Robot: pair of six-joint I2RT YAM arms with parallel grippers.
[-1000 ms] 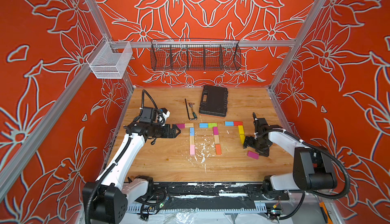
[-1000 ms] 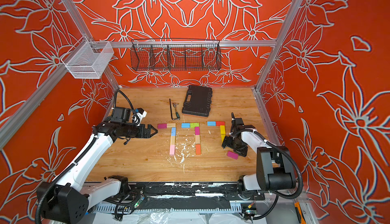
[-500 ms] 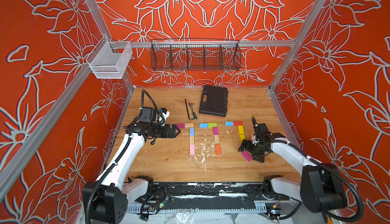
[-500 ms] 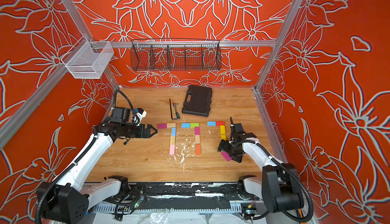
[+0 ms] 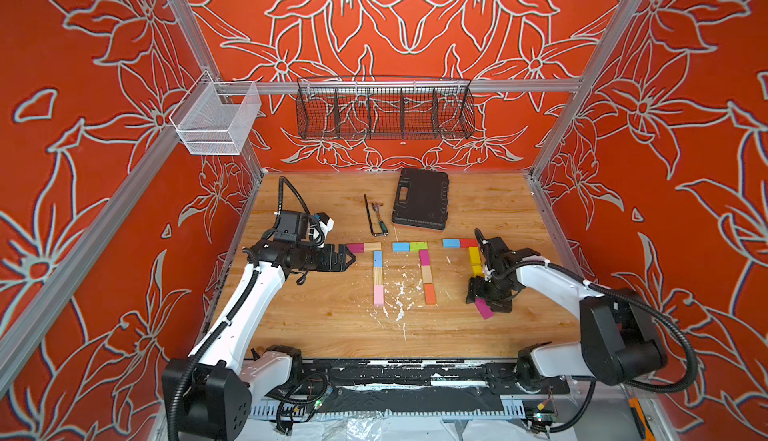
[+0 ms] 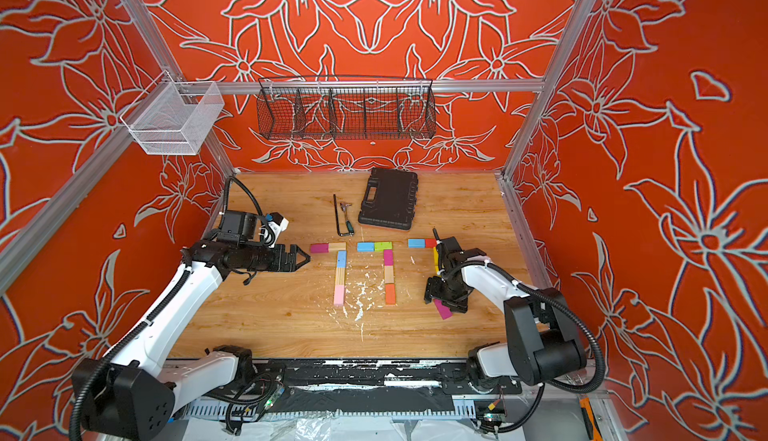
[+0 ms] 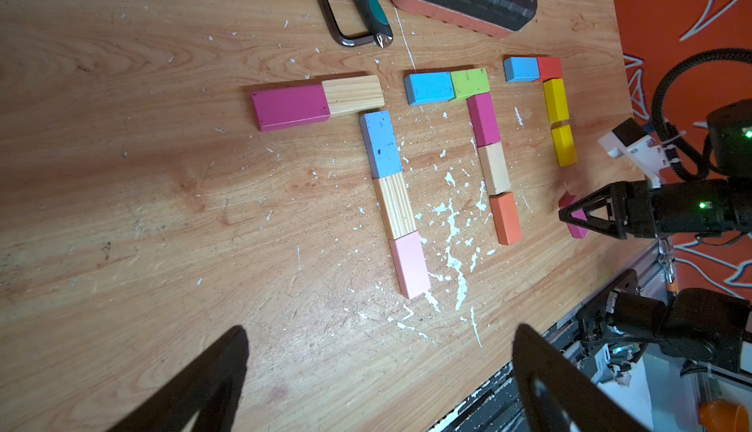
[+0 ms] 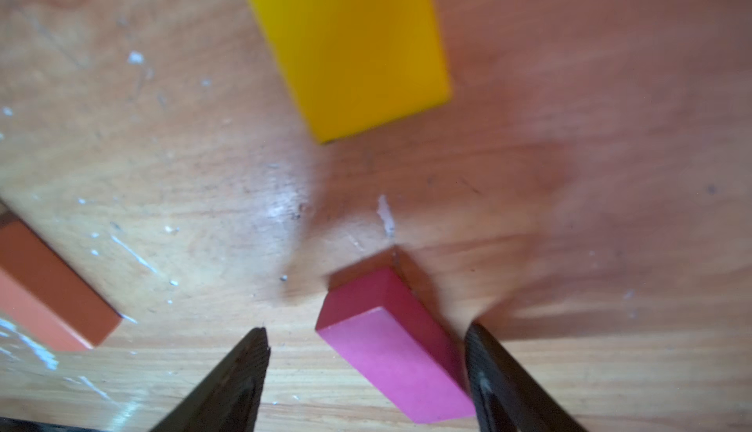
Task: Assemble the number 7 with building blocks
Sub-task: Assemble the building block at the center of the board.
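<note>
Your left claw (image 5: 348, 257) hangs empty with its jaws spread wide, just beside the magenta end of the left 7 (image 5: 377, 277). That 7 is whole: two blocks across and three down. The middle 7 (image 5: 426, 270) is whole too, five blocks end to end. The right 7 (image 5: 474, 255) is one short. It has blue and red across the top and two yellows down, with a bare spot below the lower yellow.

I judge the missing piece to be the magenta block (image 5: 484, 310). It lies flat on the table (image 5: 316, 318), skewed to the column, near the lower yellow but apart from it. Your right claw (image 8: 366, 330) is down over it with its jaws parted and straddling it. There is a clear gap on one side, and the wrist view is too blurred to tell whether the other finger touches, so nothing is gripped yet. What is left for you is to clamp the block, turn it into line and set it against the yellow's end.

A hex key (image 5: 370, 218) and a small green-handled tool (image 5: 383, 227) lie behind the left and middle 7s. A black case (image 5: 422, 204) sits further right, well apart from the work. White flecks (image 5: 399, 293) litter the table between the 7s. Nothing blocks the spot, but mind you don't nudge the lower yellow.
</note>
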